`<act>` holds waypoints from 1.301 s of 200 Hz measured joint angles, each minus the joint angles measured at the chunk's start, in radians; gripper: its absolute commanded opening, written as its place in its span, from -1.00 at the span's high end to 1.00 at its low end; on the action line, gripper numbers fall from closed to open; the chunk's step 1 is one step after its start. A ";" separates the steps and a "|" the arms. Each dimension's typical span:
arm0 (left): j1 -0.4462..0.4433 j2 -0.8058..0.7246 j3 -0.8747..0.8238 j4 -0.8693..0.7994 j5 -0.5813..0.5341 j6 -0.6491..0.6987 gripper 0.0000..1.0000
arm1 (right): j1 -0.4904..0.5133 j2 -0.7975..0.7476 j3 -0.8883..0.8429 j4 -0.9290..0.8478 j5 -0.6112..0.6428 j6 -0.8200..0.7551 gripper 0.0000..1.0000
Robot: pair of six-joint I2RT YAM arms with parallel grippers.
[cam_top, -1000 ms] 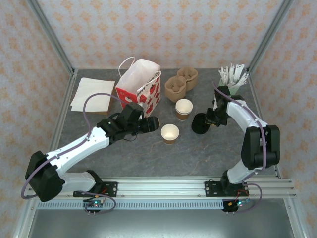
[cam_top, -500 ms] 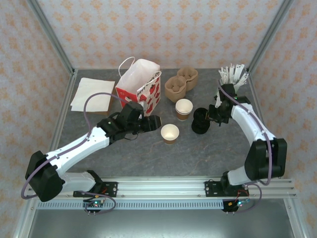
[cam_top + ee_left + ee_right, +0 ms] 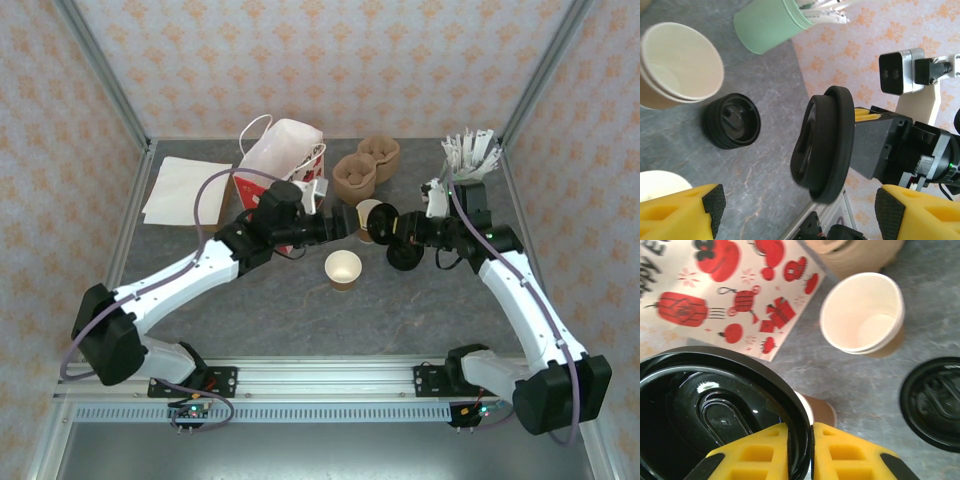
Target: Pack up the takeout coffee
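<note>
Both arms have swung inward: left arm (image 3: pixel 190 278) and right arm (image 3: pixel 522 292) reach toward the centre. Left gripper (image 3: pixel 342 228) stands released; right gripper (image 3: pixel 800 436) is clamped on a black lid (image 3: pixel 827 145). Takeout coffee (image 3: pixel 368 212) stands uncovered on the table (image 3: pixel 300 315), just beside that lid.

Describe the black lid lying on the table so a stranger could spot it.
From the mint-green cup of sticks at the far right of the table, come toward the near edge: the black lid lies flat on the grey surface. The other black lid is held on edge in the right gripper.
</note>
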 measured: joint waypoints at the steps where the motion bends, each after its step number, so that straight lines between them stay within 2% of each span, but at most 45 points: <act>1: -0.001 0.002 0.002 0.000 0.000 0.000 -0.61 | 0.002 0.000 0.000 0.003 -0.002 0.000 0.68; 48: -0.027 0.050 0.054 0.021 0.023 -0.001 -0.41 | 0.043 0.000 0.000 0.018 -0.037 0.000 0.68; 132: -0.039 0.076 0.085 0.015 0.025 0.004 0.22 | 0.045 0.000 0.000 0.036 -0.066 -0.001 0.67; 185: -0.039 0.076 0.100 -0.042 0.014 0.029 0.42 | 0.045 0.014 0.000 0.037 -0.066 -0.004 0.63; 208: -0.039 0.076 0.105 -0.079 0.005 0.046 0.45 | 0.045 0.016 0.000 0.038 -0.066 -0.005 0.58; 229: -0.039 0.081 0.116 -0.111 -0.009 0.067 0.45 | 0.045 0.016 0.000 0.039 -0.066 -0.007 0.52; 260: -0.039 0.084 0.130 -0.172 -0.048 0.119 0.48 | 0.045 0.016 0.003 0.035 -0.059 0.004 0.29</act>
